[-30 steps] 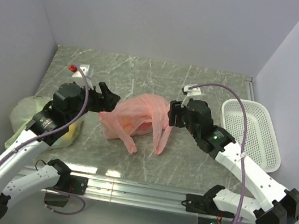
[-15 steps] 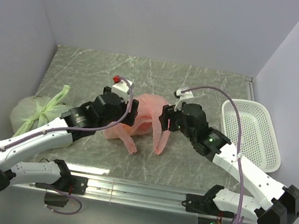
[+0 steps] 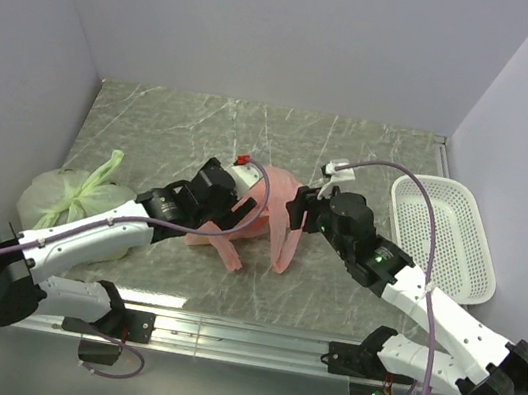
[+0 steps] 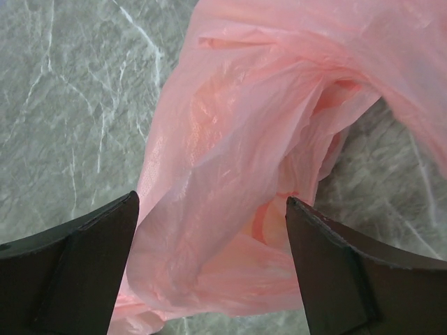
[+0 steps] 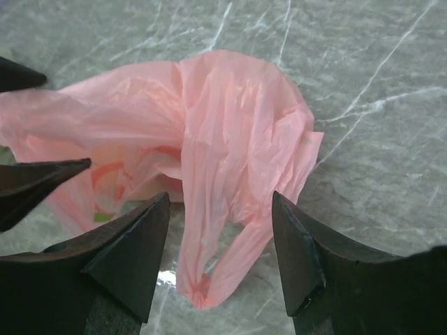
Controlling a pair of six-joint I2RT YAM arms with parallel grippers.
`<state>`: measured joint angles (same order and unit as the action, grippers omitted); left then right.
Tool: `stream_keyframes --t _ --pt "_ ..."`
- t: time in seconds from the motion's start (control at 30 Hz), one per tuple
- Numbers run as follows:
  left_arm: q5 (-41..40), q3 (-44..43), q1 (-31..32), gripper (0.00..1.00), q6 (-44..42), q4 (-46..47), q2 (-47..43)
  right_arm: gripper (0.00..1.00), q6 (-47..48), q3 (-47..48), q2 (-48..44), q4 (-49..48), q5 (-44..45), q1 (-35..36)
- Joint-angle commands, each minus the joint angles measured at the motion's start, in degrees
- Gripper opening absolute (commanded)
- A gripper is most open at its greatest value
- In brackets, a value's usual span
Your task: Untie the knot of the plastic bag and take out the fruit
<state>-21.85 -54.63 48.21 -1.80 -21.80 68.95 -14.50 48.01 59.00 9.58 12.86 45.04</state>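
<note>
The pink plastic bag (image 3: 265, 220) lies crumpled at the table's middle. Its two long handles trail toward me as loose loops (image 3: 282, 251); I see no tied tuft. My left gripper (image 3: 242, 197) is open at the bag's left side, and in the left wrist view (image 4: 211, 202) its jaws straddle a fold of the bag (image 4: 230, 153). My right gripper (image 3: 299, 211) is open at the bag's right side, and its jaws (image 5: 220, 199) straddle one hanging handle loop (image 5: 209, 272). Something orange and pale shows faintly through the plastic (image 5: 115, 174); the fruit itself is hidden.
A pale green tied bag (image 3: 66, 197) sits at the left wall. A white mesh basket (image 3: 446, 233) stands at the right wall. The left gripper's fingers (image 5: 38, 180) show at the left of the right wrist view, close to the bag.
My left arm has swung right from beside the green bag to the pink bag, its open jaws now over it. My right gripper shifted slightly, and the bag still lies between the two.
</note>
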Motion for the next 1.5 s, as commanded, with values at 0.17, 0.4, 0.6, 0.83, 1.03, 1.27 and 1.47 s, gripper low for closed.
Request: stream_keyframes --t 0.17,0.4,0.6,0.83,1.03,1.27,1.47 --pt "-3.73 -1.09 0.14 0.84 -2.86 3.34 0.57 0.67 -5.09 -2.21 -1.87 -6.86 0.23 0.23" --pt "-2.32 -1.79 0.22 0.88 -5.84 3.78 3.38 0.67 -5.98 -3.26 -3.72 -5.89 -1.08 0.32" --pt "-5.30 -2.23 0.13 0.82 -7.69 5.02 5.84 0.67 -7.38 -5.20 -4.95 -7.74 -3.54 0.23" --pt "-5.31 -3.02 0.13 0.01 -5.06 5.46 6.20 0.67 -13.26 -6.87 -2.84 -12.04 -7.33 2.68" --pt "-3.38 -5.48 0.13 0.01 0.99 3.88 3.83 0.64 -18.19 -8.02 -2.84 -15.20 -6.71 6.64" --pt "0.23 -8.56 0.13 0.01 11.01 1.50 1.46 0.61 -24.86 -9.78 -0.04 -20.13 -8.90 7.43" --pt "1.54 -9.00 0.22 0.00 15.42 -0.08 0.40 0.62 -30.75 -13.99 3.57 -27.16 -6.55 6.91"
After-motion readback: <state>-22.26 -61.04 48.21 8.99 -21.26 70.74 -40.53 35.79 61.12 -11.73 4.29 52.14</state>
